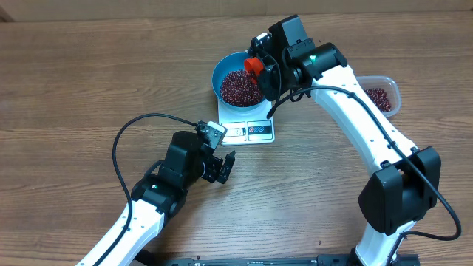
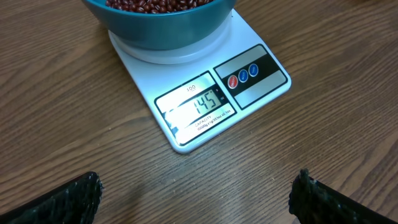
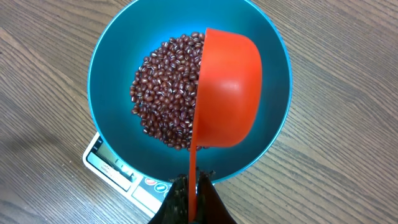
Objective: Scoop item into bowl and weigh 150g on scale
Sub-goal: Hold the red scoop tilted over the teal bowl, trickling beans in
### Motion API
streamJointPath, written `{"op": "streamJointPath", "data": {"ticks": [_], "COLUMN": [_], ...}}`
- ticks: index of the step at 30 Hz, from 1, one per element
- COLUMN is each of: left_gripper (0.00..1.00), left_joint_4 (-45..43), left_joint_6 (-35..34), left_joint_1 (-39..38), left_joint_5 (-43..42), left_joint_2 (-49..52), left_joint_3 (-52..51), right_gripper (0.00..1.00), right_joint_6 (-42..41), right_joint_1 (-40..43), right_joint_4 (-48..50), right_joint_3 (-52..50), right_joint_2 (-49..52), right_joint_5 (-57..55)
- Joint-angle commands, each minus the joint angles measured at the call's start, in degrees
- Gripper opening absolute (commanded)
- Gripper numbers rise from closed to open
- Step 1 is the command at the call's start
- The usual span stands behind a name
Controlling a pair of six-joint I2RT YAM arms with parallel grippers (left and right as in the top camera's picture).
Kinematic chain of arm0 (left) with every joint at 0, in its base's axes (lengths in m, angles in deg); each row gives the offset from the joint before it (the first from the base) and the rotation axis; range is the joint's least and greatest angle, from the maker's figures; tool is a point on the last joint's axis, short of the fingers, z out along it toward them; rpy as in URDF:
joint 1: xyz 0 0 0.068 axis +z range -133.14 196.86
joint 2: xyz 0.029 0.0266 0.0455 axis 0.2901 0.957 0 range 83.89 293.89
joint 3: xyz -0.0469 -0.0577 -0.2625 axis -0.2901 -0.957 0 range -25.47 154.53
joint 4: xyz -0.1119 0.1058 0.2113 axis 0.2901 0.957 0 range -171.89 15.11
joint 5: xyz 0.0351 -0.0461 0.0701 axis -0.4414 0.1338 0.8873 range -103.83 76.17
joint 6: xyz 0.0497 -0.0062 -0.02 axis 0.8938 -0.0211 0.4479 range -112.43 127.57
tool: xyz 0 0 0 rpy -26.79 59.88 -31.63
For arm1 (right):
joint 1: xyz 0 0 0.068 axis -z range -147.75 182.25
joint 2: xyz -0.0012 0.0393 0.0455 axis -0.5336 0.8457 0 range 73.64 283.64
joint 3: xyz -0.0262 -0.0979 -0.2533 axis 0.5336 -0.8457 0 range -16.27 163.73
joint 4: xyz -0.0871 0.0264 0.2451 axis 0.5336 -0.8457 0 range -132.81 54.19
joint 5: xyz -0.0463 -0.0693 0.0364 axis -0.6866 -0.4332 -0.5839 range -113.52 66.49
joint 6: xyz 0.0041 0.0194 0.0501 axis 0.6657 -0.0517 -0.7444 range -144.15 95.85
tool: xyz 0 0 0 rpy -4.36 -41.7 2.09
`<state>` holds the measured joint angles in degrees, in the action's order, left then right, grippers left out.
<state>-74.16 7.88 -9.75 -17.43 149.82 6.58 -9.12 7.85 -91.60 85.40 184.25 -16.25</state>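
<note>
The blue bowl (image 1: 238, 77) (image 3: 112, 56) (image 2: 161, 31) stands on the white scale (image 1: 251, 131) (image 2: 205, 106), whose display reads 145. A heap of dark red-brown beans (image 3: 165, 93) (image 1: 238, 89) fills the bowl's bottom. My right gripper (image 3: 193, 180) (image 1: 260, 68) is shut on the thin handle of an orange scoop (image 3: 227, 93), which is turned on its side over the bowl with its back toward the camera. My left gripper (image 2: 196, 193) (image 1: 222, 168) hovers over bare table in front of the scale, open with nothing between its fingers.
A clear plastic tub (image 1: 380, 96) holding more beans sits at the right, partly behind the right arm. Wooden table surface lies all around the scale. The left arm's black cable loops over the table to the left.
</note>
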Motion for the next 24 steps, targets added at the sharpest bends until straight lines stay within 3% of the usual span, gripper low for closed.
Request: {"op": "streamJointPath", "data": {"ticks": [1,9,24], "left_gripper": [1.0,1.0,1.0], "left_joint_4": [0.0,0.0,0.0], "left_joint_6": [-0.3,-0.3,-0.3], "left_joint_1": [0.0,0.0,0.0], "left_joint_5": [0.7,0.7,0.7], "left_joint_2": [0.4,0.4,0.4], "left_joint_3": [-0.1,-0.1,-0.1], "right_gripper": [0.04,0.04,0.04], "right_joint_6": [-0.2,4.2,4.8], "right_joint_1": [0.0,0.0,-1.6], "right_joint_4": [0.1,0.4,1.2], "right_joint_3": [1.9,1.9,1.9], "right_joint_2": [-2.4,-2.4,-2.4], "right_joint_5": [0.5,0.0,-6.1]}}
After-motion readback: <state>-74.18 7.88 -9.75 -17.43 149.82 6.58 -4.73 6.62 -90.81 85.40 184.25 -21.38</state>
